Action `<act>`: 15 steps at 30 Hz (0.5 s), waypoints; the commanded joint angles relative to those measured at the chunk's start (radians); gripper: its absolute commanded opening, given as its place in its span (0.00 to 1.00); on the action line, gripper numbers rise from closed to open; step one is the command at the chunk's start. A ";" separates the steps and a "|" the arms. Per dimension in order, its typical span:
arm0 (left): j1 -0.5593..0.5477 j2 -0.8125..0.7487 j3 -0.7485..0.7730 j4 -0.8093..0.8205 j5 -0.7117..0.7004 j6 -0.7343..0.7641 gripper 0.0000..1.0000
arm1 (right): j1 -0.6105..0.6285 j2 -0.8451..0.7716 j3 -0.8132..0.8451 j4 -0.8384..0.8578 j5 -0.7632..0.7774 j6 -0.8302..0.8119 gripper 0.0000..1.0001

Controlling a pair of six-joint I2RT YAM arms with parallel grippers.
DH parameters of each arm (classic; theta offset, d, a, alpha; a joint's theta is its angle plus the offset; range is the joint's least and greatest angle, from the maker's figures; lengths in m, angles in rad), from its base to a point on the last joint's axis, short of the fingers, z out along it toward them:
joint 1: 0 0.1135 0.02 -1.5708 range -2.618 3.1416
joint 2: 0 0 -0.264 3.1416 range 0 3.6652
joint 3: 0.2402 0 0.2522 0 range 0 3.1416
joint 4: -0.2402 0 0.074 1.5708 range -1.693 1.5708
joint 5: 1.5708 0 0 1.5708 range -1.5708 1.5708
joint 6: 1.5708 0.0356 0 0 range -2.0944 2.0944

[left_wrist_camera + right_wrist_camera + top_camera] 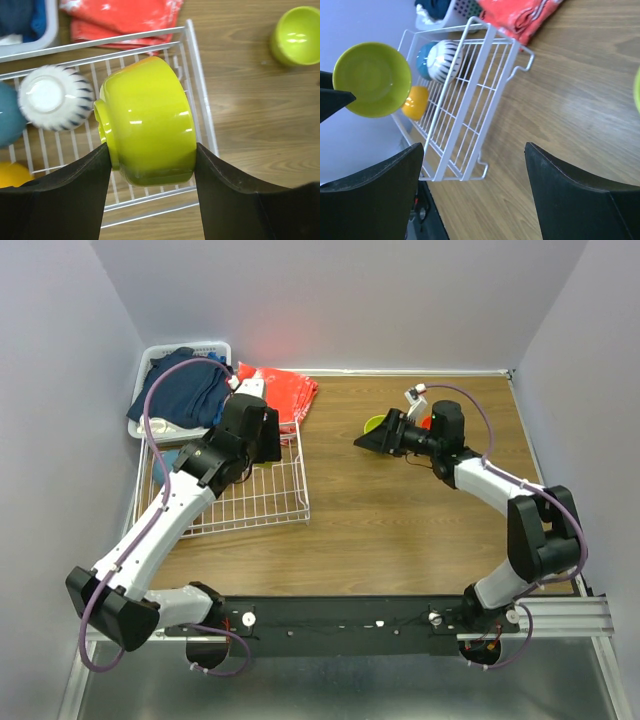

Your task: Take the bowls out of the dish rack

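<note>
Left pincer [150,150] clamps 1 lime bowl [145,115]; right pincer [474,150] apart, empty; dish rack [197,65] holds 3 bowls [50,97].

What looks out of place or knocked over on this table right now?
Nothing spilled or damaged. The lime green bowl is tipped sideways only because the left tool grips it over the dish rack.

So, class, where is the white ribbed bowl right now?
In the left wrist view, the white ribbed bowl sits upside down in the dish rack, left of centre, between the blue bowl and the gripped lime green bowl.
</note>
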 commanded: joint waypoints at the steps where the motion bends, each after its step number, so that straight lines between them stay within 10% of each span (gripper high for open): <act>1: 0.010 -0.069 -0.052 0.206 0.194 -0.079 0.33 | 0.056 0.067 0.024 0.181 -0.104 0.128 0.89; 15: 0.012 -0.128 -0.215 0.511 0.420 -0.255 0.33 | 0.165 0.268 0.136 0.426 -0.170 0.334 0.80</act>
